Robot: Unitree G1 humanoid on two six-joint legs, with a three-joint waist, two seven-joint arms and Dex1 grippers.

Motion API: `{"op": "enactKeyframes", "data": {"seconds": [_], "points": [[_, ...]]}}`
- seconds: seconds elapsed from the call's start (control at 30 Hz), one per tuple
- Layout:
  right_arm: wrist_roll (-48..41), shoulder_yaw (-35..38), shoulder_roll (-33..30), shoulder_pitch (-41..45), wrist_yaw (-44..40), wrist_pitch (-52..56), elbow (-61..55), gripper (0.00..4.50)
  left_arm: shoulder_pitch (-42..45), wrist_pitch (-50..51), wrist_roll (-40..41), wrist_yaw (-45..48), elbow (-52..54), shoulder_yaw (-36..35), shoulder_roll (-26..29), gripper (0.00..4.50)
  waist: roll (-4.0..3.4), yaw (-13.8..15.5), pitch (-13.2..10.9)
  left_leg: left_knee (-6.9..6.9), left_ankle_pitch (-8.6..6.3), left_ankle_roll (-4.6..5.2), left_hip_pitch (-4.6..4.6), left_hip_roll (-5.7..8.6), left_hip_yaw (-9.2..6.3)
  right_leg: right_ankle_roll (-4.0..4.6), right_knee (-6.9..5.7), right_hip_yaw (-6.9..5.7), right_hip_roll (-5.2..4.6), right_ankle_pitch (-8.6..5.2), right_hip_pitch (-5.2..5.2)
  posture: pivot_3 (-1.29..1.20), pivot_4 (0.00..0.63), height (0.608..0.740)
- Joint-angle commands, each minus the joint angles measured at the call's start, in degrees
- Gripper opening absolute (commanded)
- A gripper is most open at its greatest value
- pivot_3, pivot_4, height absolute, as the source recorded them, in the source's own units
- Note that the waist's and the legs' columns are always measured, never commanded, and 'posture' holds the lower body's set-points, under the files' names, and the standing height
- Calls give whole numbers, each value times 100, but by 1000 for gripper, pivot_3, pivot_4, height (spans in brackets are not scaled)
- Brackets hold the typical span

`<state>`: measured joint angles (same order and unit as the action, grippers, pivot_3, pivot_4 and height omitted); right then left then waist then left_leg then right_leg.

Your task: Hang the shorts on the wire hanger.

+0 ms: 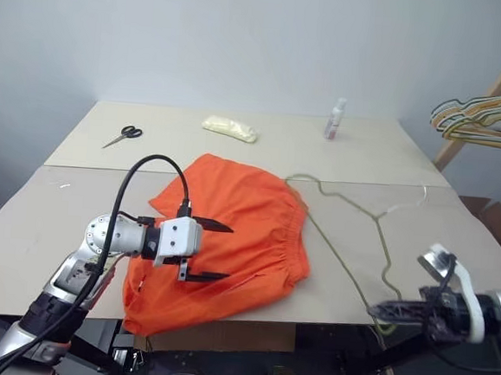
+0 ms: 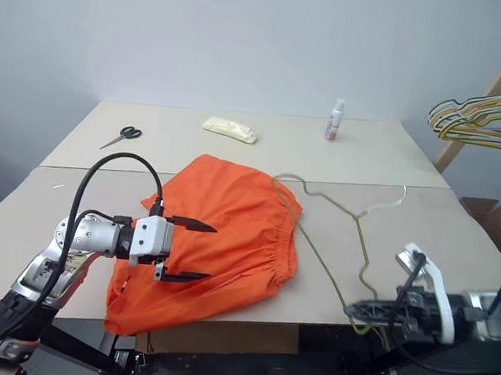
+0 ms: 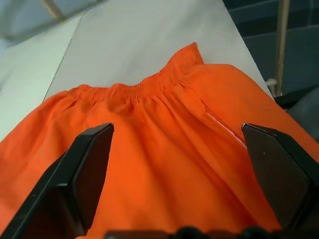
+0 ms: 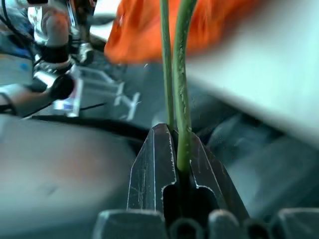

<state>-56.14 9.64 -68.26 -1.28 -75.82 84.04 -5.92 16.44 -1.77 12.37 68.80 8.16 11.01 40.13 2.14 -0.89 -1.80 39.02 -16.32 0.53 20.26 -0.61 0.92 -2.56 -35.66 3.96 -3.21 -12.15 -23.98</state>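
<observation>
Orange gathered shorts (image 1: 229, 238) under spread left gripper (image 1: 215, 252); right gripper (image 4: 177, 149) clamps thin wire hanger (image 1: 352, 222).

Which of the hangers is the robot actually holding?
The wire hanger held above the table, pinched by the right gripper; the bunched hangers hang untouched on the rack.

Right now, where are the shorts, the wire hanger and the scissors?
shorts (image 1: 248, 213): left eye view, middle of the orange fabric.
wire hanger (image 1: 346, 269): left eye view, long lower wire.
scissors (image 1: 123, 136): left eye view, near the pivot.

Shorts (image 1: 229, 238) on table (image 1: 455, 230), wire hanger (image 1: 351, 239) right, scissors (image 1: 123, 136) behind.
</observation>
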Motion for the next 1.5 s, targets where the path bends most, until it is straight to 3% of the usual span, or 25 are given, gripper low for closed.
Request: {"op": "enactKeyframes", "data": {"seconds": [0.03, 0.33, 0.9, 1.5], "points": [[158, -306, -312, -302, -462, -360, 137, 0, 45, -114, 69, 156, 220, -7, 90, 4457, 0, -15, 0, 2, 0, 0, -1, -4, 4, -1, 0, 0, 3, 0, -1, -3, 0, 740], [815, -1273, -351, 227, -652, -704, 1055, 0, 68, -150, 104, 307, 222, -78, 162, 4457, -2, -29, -1, 8, 0, 0, -6, -14, 23, -1, -14, 11, 13, 0, -2, 3, 0, 740], [1114, -1926, -180, 1035, -932, -788, 1406, 0, -15, -213, -21, 175, 241, -45, 140, 4457, -3, 2, 0, 11, 0, 0, -7, -13, 21, -1, -14, 10, 12, 1, -9, 22, 0, 740], [1808, -3142, 757, 2880, -948, -316, 2997, 0, -247, -202, -278, -184, 513, -117, 269, 4457, -4, 124, 1, 15, 0, 0, -8, -12, 17, 6, -16, 9, 11, 7, -9, 92, 0, 740]]}}
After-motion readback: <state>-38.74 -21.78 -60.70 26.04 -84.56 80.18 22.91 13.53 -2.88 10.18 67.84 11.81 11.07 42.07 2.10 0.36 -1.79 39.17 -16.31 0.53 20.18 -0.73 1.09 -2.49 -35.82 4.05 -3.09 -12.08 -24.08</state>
